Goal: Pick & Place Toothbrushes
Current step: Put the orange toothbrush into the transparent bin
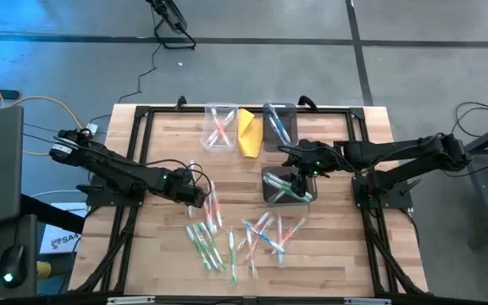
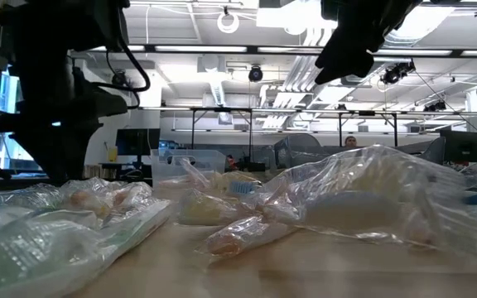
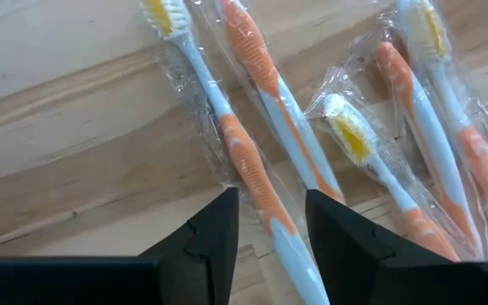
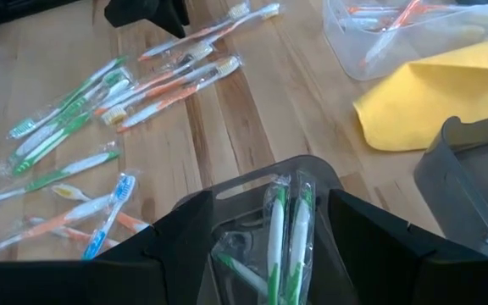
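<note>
The left gripper (image 3: 265,224) is positioned astride an orange-handled toothbrush (image 3: 244,165), jaws parted, not clamped. The right gripper (image 4: 265,233) is held above the dark bin (image 4: 252,191), jaws released.

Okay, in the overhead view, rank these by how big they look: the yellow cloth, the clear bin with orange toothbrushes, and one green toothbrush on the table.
1. Clear bin, largest.
2. Yellow cloth, narrower than the bin but about as long.
3. Green toothbrush, a thin stick, clearly smallest.
</note>
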You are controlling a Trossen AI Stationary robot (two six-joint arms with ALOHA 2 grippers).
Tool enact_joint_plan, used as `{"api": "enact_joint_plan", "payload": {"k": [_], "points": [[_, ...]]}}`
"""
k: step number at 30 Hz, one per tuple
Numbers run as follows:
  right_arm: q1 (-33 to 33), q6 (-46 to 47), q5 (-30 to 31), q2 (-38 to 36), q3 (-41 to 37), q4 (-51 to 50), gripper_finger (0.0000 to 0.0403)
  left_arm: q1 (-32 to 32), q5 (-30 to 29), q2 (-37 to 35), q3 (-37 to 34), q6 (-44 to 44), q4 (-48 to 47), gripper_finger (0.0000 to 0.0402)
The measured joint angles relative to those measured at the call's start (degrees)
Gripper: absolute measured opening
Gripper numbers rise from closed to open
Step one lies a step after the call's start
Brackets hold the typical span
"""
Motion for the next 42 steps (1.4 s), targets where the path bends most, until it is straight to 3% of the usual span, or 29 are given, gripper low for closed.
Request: {"api": "enact_joint_plan", "payload": {"k": [15,24,36,42], "points": [[0.0,-0.2,0.0,0.0,0.0,0.4,0.0226,0.0,1.5,6.3,0.2,0.0,1.2,0.0133],[0.0,0.0,0.0,0.0,0.0,0.4,0.0226,0.0,2.8,6.6,0.3,0.0,-0.8,0.0129],[0.0,-0.1,0.0,0.0,0.0,0.4,0.0226,0.0,3.1,6.7,0.7,0.3,-0.7,0.0026],[0.0,-0.2,-0.1,0.0,0.0,0.4,0.0226,0.0,3.6,6.2,2.6,2.2,-2.3,0.0016]]}}
